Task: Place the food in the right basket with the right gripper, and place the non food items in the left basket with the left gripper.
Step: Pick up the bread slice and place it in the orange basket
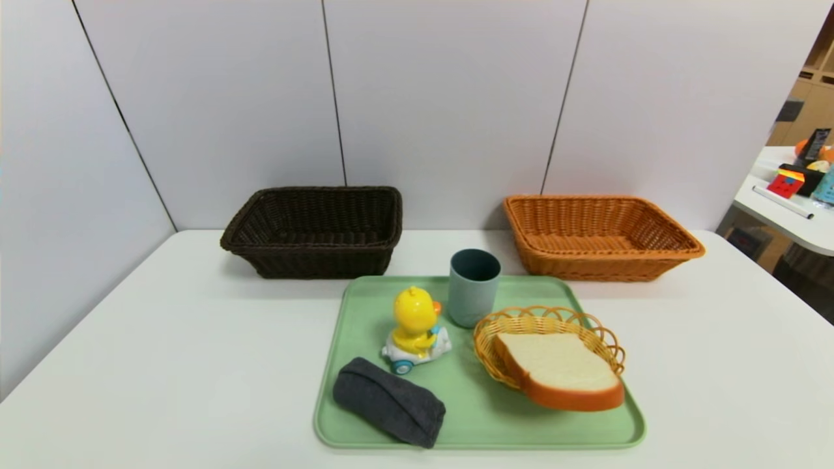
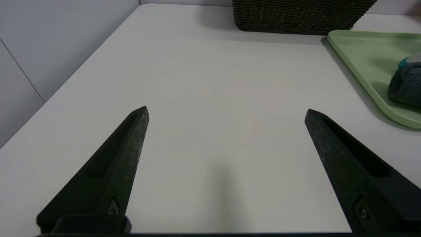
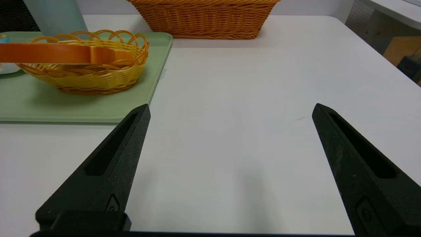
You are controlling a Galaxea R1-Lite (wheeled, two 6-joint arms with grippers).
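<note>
A slice of white bread with an orange-brown crust lies in a small round yellow wicker bowl on a green tray. On the same tray stand a blue-grey cup, a yellow duck toy on a white wheeled base, and a rolled dark grey towel. The dark brown left basket and the orange-tan right basket sit at the back by the wall. My left gripper hovers open over bare table left of the tray. My right gripper is open over bare table right of the tray. Neither shows in the head view.
The white table is bounded by grey wall panels behind and on the left. Its right edge drops off near a second table holding small coloured items. In the right wrist view the bread's crust overhangs the bowl.
</note>
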